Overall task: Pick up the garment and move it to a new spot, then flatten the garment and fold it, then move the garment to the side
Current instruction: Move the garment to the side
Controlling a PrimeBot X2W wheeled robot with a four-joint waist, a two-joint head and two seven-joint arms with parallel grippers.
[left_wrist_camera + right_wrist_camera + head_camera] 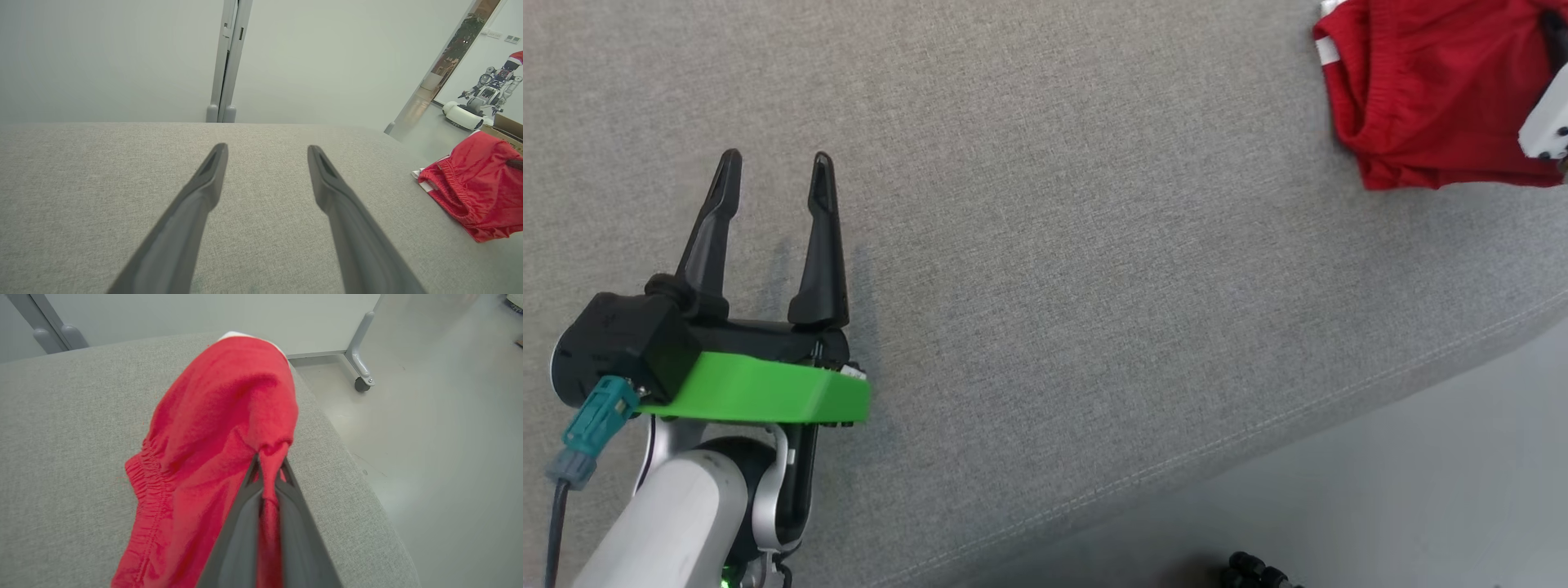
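So the red garment (pixel 220 428), shorts with an elastic waistband by the look of it, is sitting in a bunched heap on the grey cushion (pixel 61 437). One small tuft of it is pinched right at the tips of the right gripper (pixel 267 465). The fingers are clamped tight on that tuft and a strip of red runs down between them. The rest of the cloth drapes away ahead of the tips and off to their left side, with the waistband lying on the cushion.

The left gripper (pixel 776 163) is well apart from all that. Its fingers are spread wide with nothing between them, hovering over bare cushion, and the garment (pixel 478 192) sits far off to their right.

What worries me:
- The grip is on a tiny bit of fabric. If the pull is quick, the weight of the heap could tug it out.
- It may only have one layer, so a lift could just unroll the pile instead of carrying it.
- The cushion edge runs just beside the right fingers, with the floor (pixel 429 437) beyond it. A slip there and the shorts could slide off.
- The other gripper is too far away to catch anything.
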